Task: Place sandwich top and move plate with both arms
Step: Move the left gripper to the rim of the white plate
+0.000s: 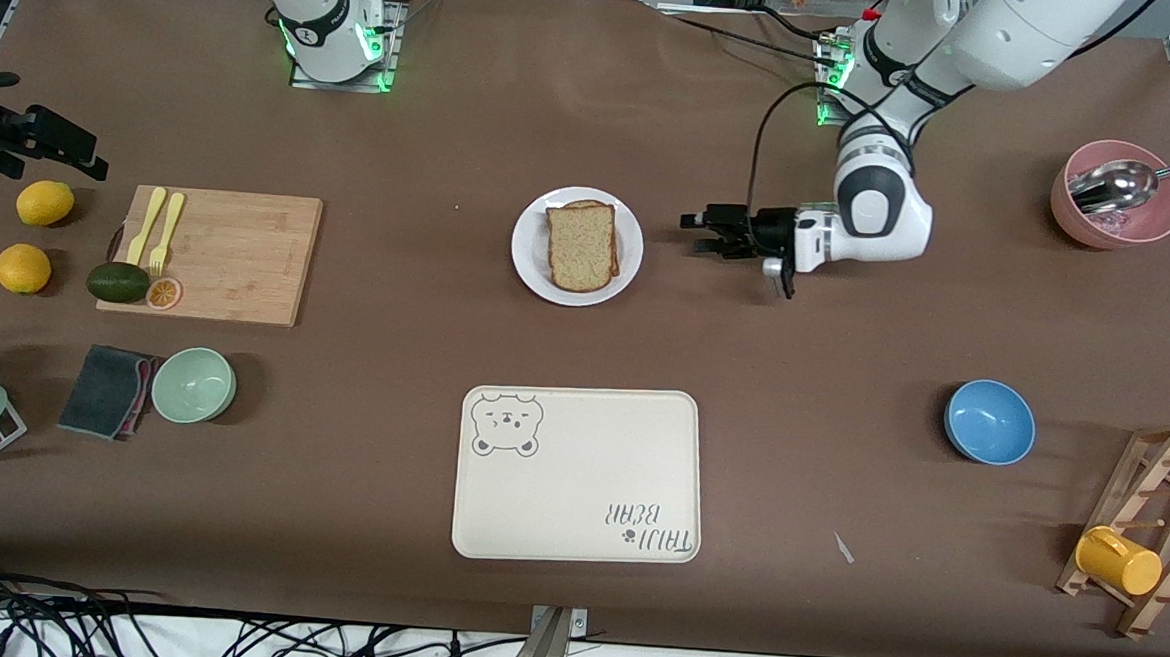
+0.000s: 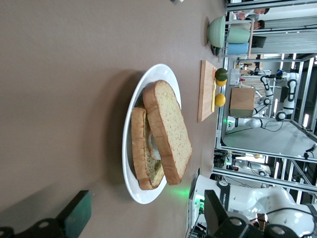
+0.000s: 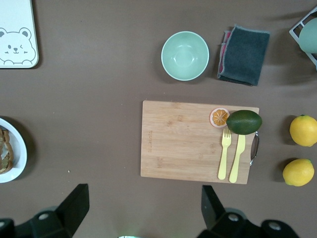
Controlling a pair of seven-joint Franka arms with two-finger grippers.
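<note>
The sandwich top (image 1: 581, 246) lies slightly askew on a lower slice, on the white plate (image 1: 527, 247) at the table's middle. My left gripper (image 1: 695, 232) hovers low beside the plate, toward the left arm's end, pointing at it with its fingers open and empty. In the left wrist view the sandwich top (image 2: 171, 131) leans on the lower slice (image 2: 141, 148) on the plate (image 2: 130, 173), just ahead of the left gripper (image 2: 145, 216). My right gripper (image 3: 143, 206) hangs open and empty high over the table beside the cutting board (image 3: 183, 141); the plate's rim (image 3: 17, 161) shows at the edge.
A cream bear tray (image 1: 577, 473) lies nearer the camera than the plate. The cutting board (image 1: 228, 255) holds a fork, knife, avocado and orange slice. Also here: green bowl (image 1: 194, 384), blue bowl (image 1: 989, 421), pink bowl with spoon (image 1: 1118, 196), two lemons (image 1: 45, 203) and a cup rack (image 1: 1150, 528).
</note>
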